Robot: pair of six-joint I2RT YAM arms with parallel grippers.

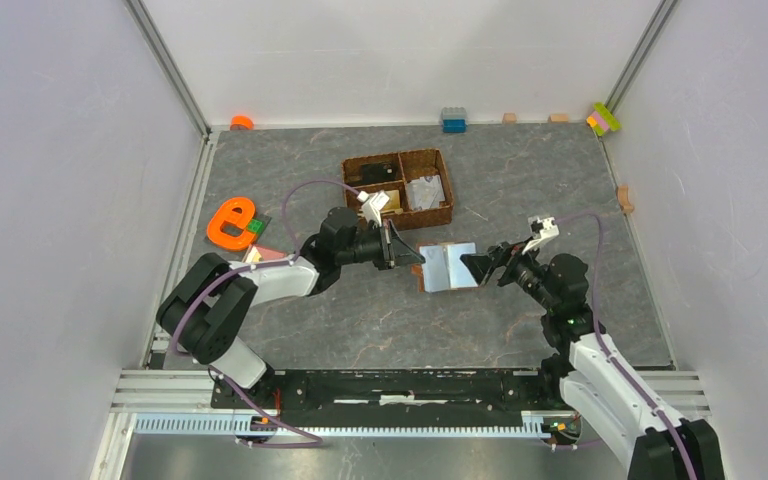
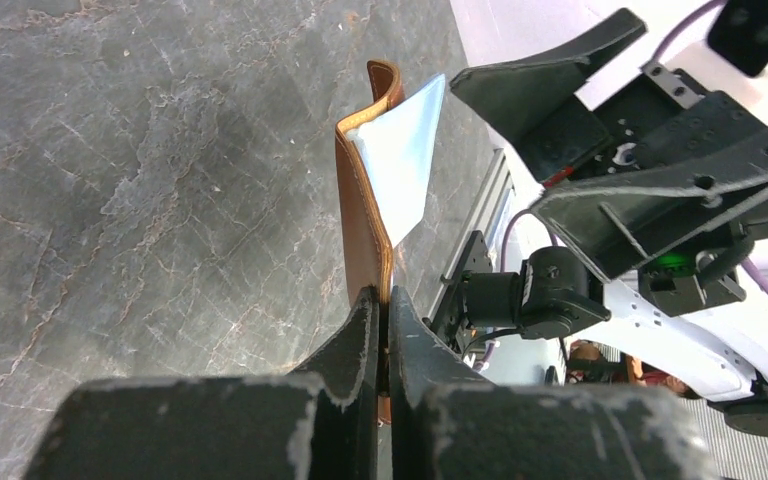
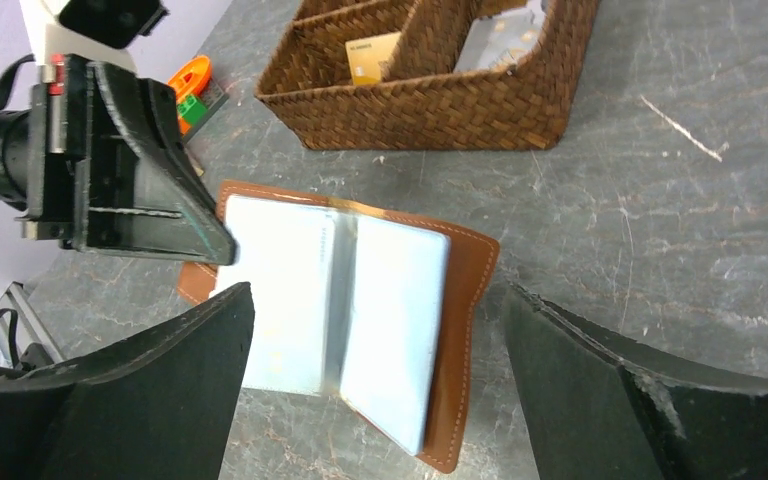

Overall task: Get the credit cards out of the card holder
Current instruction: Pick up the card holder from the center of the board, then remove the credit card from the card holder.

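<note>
The card holder [image 1: 448,266] is held open in the air above the middle of the table [image 1: 520,170], its pale grey-blue inside facing up and its brown cover showing round the edges. The left arm is folded at the elbow near the table's 8 o'clock corner, and its forearm reaches out level toward 3 o'clock. The left gripper [image 2: 380,303] is clamped tight on the card holder's 9 o'clock edge, its two fingers pressed together with the brown cover pinched between them. The right arm rises from its base at 5 o'clock, leans toward 11 o'clock and bends at the wrist so that the right gripper [image 1: 475,265] points toward 9 o'clock, at the card holder's 3 o'clock edge. Its jaws are spread wide and hold nothing; in the right wrist view the two fingers [image 3: 140,400] stand on either side of the open card holder, apart from it. At 12 o'clock from the card holder, near but not touching it, sits a brown woven basket [image 3: 430,110]; a gold-tan card [image 3: 372,58] lies in one compartment and a grey-white card [image 3: 500,35] in the next. Whether any card is in the card holder's pockets cannot be told.
</note>
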